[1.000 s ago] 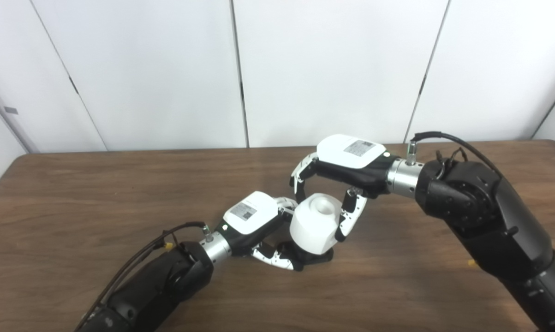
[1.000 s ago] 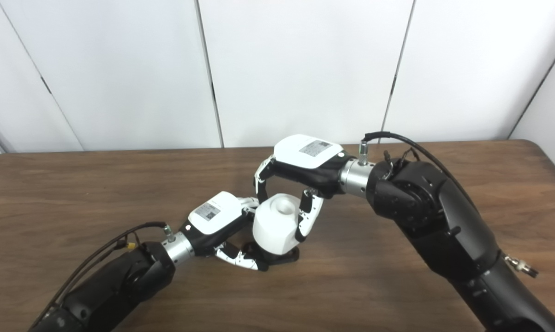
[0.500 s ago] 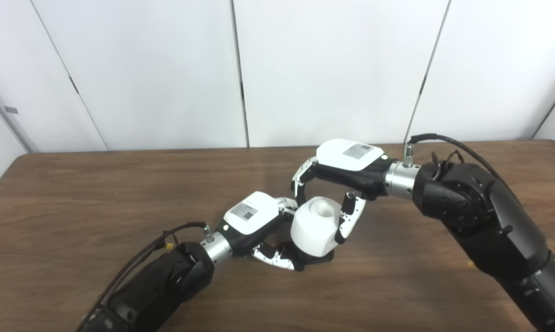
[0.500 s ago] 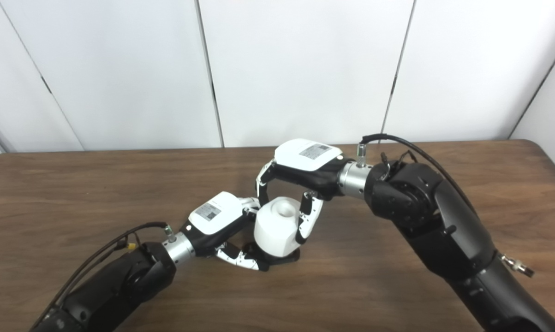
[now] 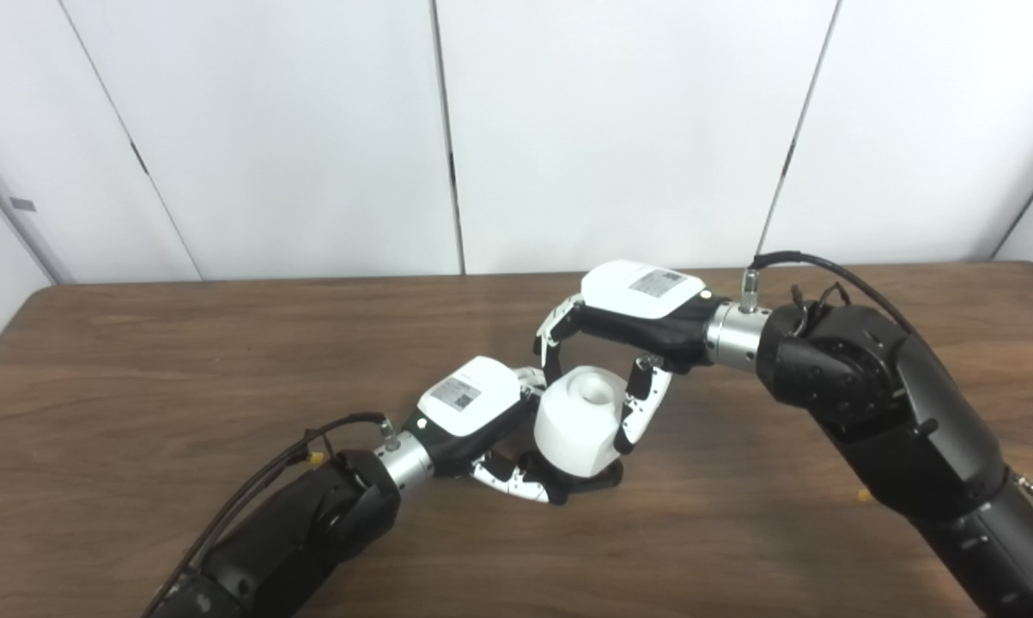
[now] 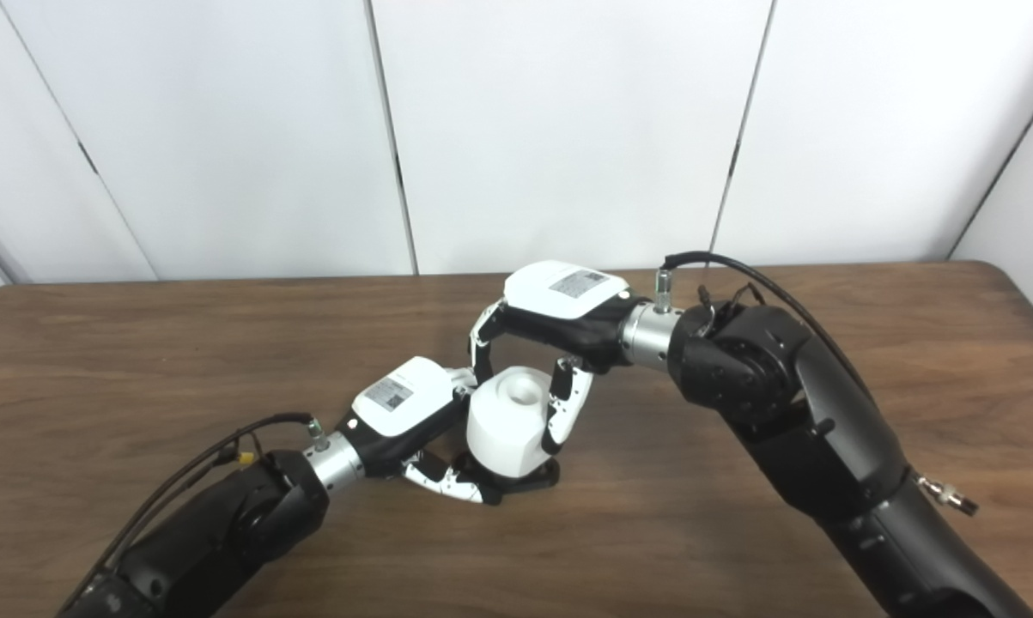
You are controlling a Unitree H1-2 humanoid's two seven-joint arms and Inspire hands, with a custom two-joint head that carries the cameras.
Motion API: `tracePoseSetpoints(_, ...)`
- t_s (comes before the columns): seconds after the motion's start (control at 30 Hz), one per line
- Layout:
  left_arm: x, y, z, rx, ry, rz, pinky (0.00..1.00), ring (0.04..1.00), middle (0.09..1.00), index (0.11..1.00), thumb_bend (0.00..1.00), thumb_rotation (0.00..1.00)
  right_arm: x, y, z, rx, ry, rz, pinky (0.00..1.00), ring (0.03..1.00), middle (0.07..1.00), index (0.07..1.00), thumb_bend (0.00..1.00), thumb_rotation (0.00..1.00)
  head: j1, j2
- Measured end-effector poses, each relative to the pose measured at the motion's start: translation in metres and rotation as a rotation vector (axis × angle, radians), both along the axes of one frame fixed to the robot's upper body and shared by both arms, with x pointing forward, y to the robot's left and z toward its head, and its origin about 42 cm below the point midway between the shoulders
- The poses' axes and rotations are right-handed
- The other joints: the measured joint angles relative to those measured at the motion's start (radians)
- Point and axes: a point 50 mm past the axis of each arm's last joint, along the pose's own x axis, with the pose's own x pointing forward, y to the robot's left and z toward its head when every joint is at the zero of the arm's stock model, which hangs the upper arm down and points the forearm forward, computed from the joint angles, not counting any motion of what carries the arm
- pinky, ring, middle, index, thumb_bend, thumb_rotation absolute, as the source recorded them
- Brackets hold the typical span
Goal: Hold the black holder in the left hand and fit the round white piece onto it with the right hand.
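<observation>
My right robot hand (image 5: 628, 330) is arched over the round white piece (image 5: 576, 421), fingers curled down on both sides of it, so it's gripping the piece from above. The piece sits on the black holder (image 5: 593, 477), a bit tilted, its top recess facing up. I can only see a sliver of the holder's base poking out underneath. My left robot hand (image 5: 482, 425) is wrapped around the holder low down, with its fingers (image 5: 516, 482) under the white piece and resting on the tabletop (image 5: 138, 386). Everything's bunched near the middle of the wood. Loads of bare room left and right, and the far edge by the white wall panels (image 5: 310, 129) is well away.
</observation>
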Motion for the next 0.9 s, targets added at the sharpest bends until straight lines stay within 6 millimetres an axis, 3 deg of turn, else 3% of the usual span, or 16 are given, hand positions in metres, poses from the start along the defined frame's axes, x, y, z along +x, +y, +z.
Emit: tracePoseSetpoints(0.9, -0.001, 0.0, 0.003, 0.012, 0.013, 0.016, 0.68, 0.817, 0.811, 0.489, 0.52, 0.08, 0.006, 0.009, -0.016, 0.014, 0.027, 0.013, 0.77, 0.816, 0.763, 0.479, 0.52, 0.14, 0.011, 0.009)
